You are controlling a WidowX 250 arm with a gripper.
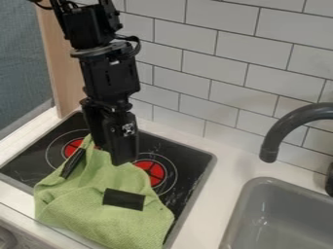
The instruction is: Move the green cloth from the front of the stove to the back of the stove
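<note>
- A black cooktop with a grey rim [189, 158] is set into a pale, light-coloured counter [214, 194]. Two red burner discs with thin pale rings show on it: the left burner [73, 147] is partly hidden behind cloth and a dark strip, the right burner [155, 171] is partly overlapped by cloth.
- To the right, a grey rounded-corner sink [260, 183] is sunk in the counter, with a dark grey curved faucet [286, 125] arching in above it, well apart from the cloth.
- Behind runs a wall of white rectangular tiles [214, 53] with dark joints; a light wooden upright panel [63, 73] stands at the left.
- The light green, textured fabric cloth [98, 209] is rumpled, with soft folds, a narrow raised peak at its upper end and a broad lower part that spreads over the cooktop's front edge.
- On the cloth lie a flat black rectangle [123, 199] and, at its upper left, a slanting narrow black strip [73, 163]; whether these belong to the gripper is unclear.
- The black gripper [120, 146] hangs over the cooktop, its lower end at the cloth's upper part and covering some of it. Whether it is apart, together or clamped on the fabric cannot be told.
</note>
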